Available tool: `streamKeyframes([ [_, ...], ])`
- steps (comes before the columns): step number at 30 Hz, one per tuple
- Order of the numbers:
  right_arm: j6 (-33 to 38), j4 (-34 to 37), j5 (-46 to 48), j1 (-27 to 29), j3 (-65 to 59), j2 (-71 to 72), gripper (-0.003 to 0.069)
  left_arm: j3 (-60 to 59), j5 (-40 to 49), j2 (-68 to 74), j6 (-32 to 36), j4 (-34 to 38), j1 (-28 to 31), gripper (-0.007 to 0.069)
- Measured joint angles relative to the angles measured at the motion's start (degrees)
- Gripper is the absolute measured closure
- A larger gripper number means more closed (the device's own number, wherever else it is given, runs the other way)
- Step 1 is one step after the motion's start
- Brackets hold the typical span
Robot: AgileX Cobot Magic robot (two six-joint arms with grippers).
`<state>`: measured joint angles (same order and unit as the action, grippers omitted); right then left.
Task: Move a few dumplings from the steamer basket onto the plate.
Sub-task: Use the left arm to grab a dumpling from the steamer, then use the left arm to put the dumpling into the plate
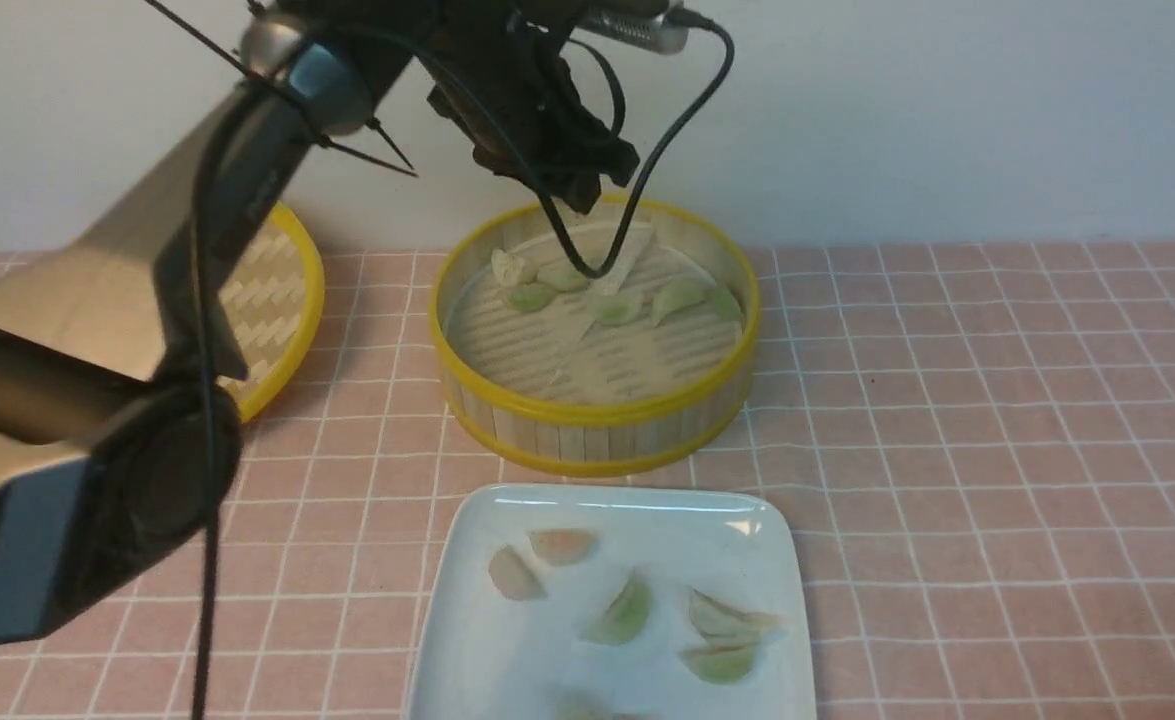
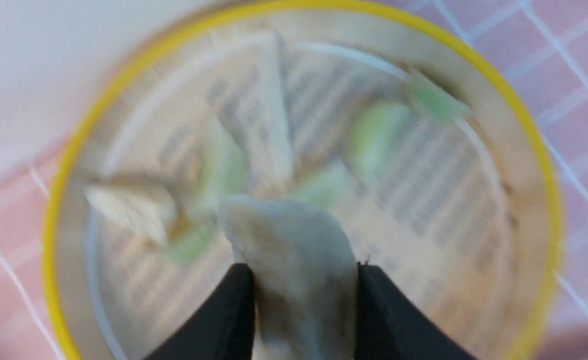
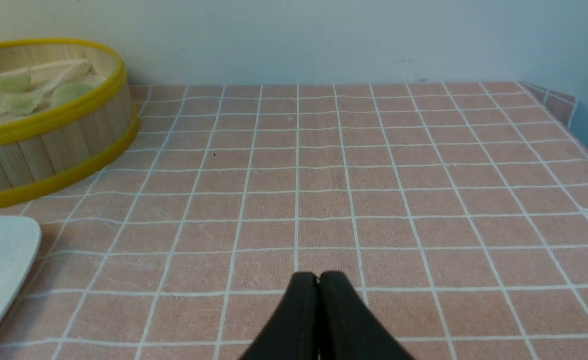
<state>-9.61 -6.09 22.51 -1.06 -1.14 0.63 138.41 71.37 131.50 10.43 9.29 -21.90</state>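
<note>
Over the steamer basket (image 1: 597, 410), I have my left end effector (image 2: 304, 285) pinching a dumpling (image 2: 294, 245), while more dumplings (image 1: 617, 307) lie inside, the plate (image 1: 607, 500) sits nearer me, and my right end effector (image 3: 318, 280) is pressed together.

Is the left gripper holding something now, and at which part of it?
Yes, the left gripper holds a pale dumpling, its jaws on opposite sides near one end; the other end sticks out beyond the fingertips.
</note>
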Motion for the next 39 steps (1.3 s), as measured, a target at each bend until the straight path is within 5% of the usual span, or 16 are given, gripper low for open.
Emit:
streamKeyframes([
  [10, 0.0, 0.0, -0.05, 0.0, 0.0, 0.0, 0.0673, -51.41, -0.18, -23.16, -0.3, 6.48, -4.56, 0.0397],
  [23, 0.0, 0.05, -0.05, 0.0, 0.0, 0.0, 0.0673, -61.87, -10.47, -23.87, 2.79, 6.1, -9.68, 0.0379],
  [32, 0.0, 0.05, -0.05, 0.0, 0.0, 0.0, 0.0673, -60.49, -10.22, -23.87, -0.66, 5.21, -9.72, 0.0074],
  [35, 0.0, 0.05, -0.05, 0.0, 0.0, 0.0, 0.0673, -54.94, -10.22, -23.87, -4.05, 0.71, -9.28, 0.0131],
  [39, 0.0, 0.05, -0.05, 0.0, 0.0, 0.0, 0.0673, -46.22, -10.89, -23.66, -9.5, -1.33, -5.98, 0.0424],
])
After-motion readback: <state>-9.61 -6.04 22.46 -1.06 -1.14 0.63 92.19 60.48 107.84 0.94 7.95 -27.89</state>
